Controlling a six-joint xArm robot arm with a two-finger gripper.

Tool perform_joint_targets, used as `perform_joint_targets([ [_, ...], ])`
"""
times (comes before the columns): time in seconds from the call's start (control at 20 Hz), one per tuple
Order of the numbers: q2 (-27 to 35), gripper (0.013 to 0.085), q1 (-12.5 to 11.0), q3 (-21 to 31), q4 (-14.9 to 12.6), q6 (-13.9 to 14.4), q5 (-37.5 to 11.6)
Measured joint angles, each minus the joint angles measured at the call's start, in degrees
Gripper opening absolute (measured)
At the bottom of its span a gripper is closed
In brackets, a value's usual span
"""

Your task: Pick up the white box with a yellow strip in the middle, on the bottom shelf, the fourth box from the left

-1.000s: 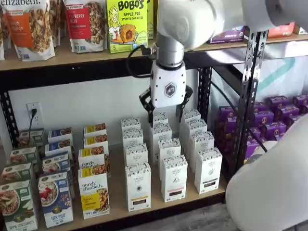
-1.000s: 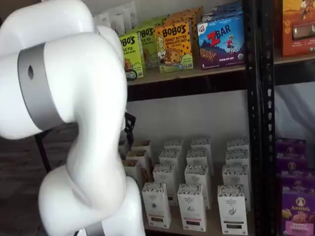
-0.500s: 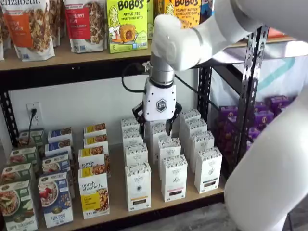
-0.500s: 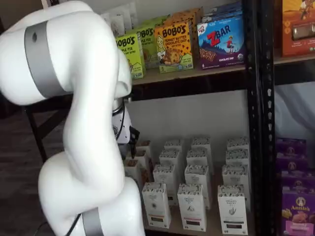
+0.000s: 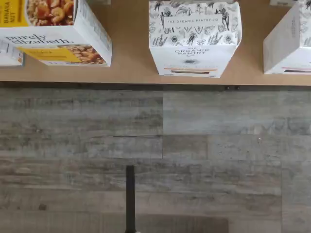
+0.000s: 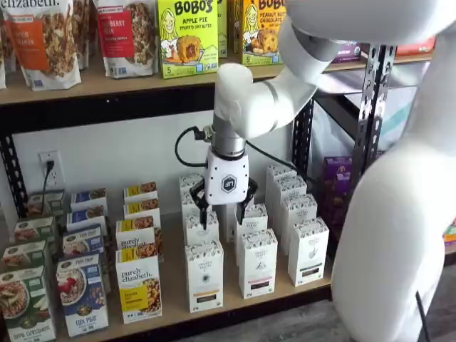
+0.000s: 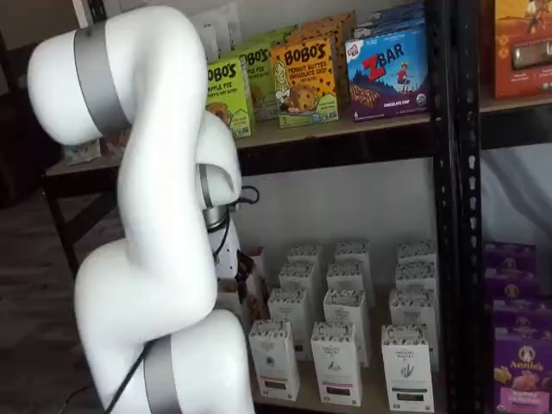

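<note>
The white box (image 6: pixel 204 276) stands at the front of the bottom shelf (image 6: pixel 173 288), just right of the purely elizabeth box (image 6: pixel 139 285). It is a slim carton with a grey-patterned top. In the wrist view the white box (image 5: pixel 193 39) shows its patterned top, a round emblem and a yellowish strip, at the edge of the shelf board (image 5: pixel 131 63). It also shows in a shelf view (image 7: pixel 274 358). My gripper (image 6: pixel 221 212) hangs open over the white cartons behind it, fingers pointing down, holding nothing. The arm hides the gripper in a shelf view.
More white cartons (image 6: pixel 258 262) fill the rows to the right, one also in the wrist view (image 5: pixel 291 39). Cereal boxes (image 6: pixel 82 293) stand at the left. A black upright (image 6: pixel 365 142) and purple boxes (image 6: pixel 335 178) are at the right. Grey plank floor (image 5: pixel 155 160) lies in front.
The gripper has come down and moved left and forward, from above the rear cartons to just over the rows behind the white box. The arm has swung lower.
</note>
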Motion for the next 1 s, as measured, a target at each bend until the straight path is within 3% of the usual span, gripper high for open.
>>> perform_joint_targets([
  [0.35,8.3,0.085,-1.6,-2.5,2.4,-3.9,-5.3],
  [1.0,20.4,0.085,-3.4,-9.6,2.6,-6.3,-11.5],
])
